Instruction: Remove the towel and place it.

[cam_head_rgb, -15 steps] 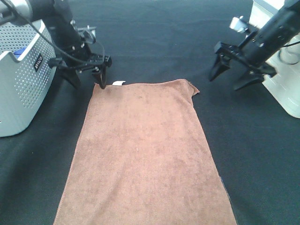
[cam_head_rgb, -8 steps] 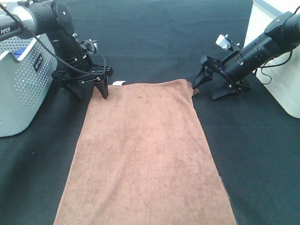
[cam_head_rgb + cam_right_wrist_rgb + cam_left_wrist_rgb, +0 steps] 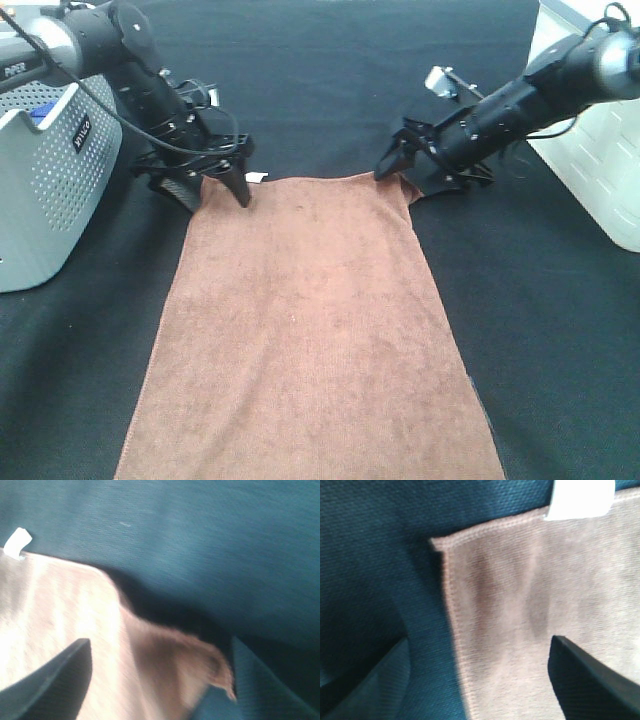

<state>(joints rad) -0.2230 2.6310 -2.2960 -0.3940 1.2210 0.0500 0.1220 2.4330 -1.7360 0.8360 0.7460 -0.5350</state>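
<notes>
Left gripper (image 3: 218, 198), right gripper (image 3: 400, 180): jaws spread apart at upper corners of the towel (image 3: 310, 320); that curled right corner might slip out.

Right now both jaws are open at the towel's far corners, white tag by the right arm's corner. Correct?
No. The white tag sits at the corner of the towel by the left arm, not the right's; the exterior high view shows it. Both jaws are open at the far corners, as you said.

Black table cloth (image 3: 330, 90) covers whole surface. Grey perforated basket (image 3: 40, 200) far L w/ blue item (image 3: 38, 112) inside. White bin (image 3: 600, 180) far R.
</notes>
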